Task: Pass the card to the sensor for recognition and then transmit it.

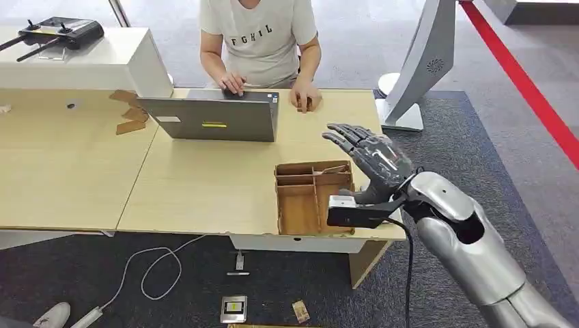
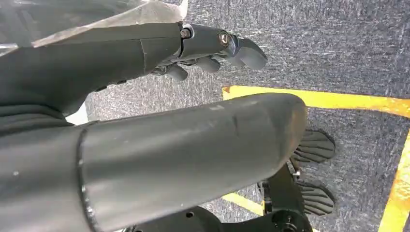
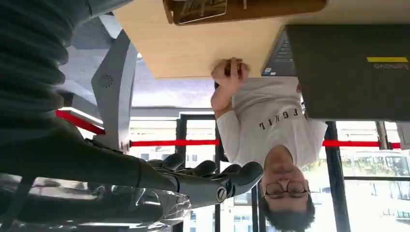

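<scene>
My right hand [image 1: 372, 160] is raised above the far right corner of a wooden divided tray [image 1: 299, 208] near the table's front edge. Its fingers are spread and it holds nothing; in the right wrist view the right hand [image 3: 203, 181] is also empty. A pale flat piece [image 1: 332, 168] lies in the tray's far compartment; I cannot tell whether it is the card. Across the table a person's hand [image 1: 305, 102] rests on a small brown thing. My left hand [image 2: 212, 46] hangs over the carpet with nothing in it.
A grey laptop [image 1: 215, 117] stands open in front of the seated person. A white stand [image 1: 423, 61] rises by the table's right end. A white box [image 1: 75, 61] carries a black controller [image 1: 58, 31]. A cable [image 1: 157, 266] and small flat items [image 1: 233, 308] lie on the floor.
</scene>
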